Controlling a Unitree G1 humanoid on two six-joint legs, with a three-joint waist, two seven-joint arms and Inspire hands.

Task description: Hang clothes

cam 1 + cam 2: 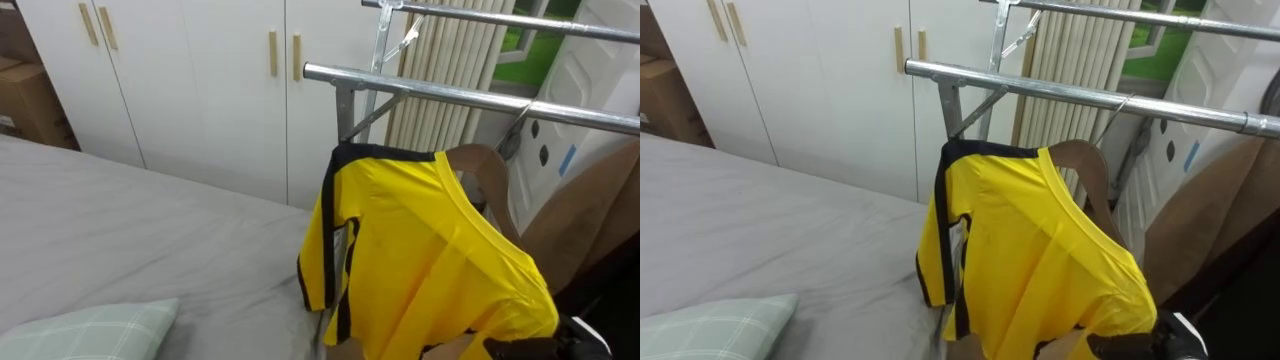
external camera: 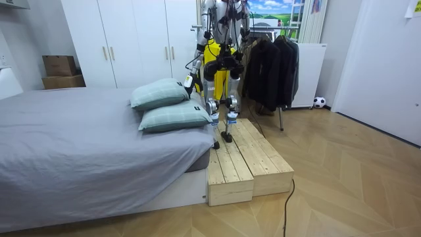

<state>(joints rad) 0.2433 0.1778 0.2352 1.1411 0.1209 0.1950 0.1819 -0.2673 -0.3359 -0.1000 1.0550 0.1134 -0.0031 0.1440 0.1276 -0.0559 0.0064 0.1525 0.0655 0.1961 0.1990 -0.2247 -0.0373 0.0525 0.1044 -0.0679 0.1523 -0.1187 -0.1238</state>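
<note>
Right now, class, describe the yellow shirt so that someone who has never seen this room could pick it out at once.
Find the grey bed, then the metal clothes rail beyond it, before the white wardrobe. Just below the rail's lower bar is the yellow shirt. Black trim runs along its shoulder and sleeve, while the brown garment beside it is plain.

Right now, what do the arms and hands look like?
Little shows. The right hand, at the lower right of the eye views by the yellow shirt's hem, has a dark casing with a small white patch. In the room view the left arm reads as light grey. The left hand is too small to detail.
</note>
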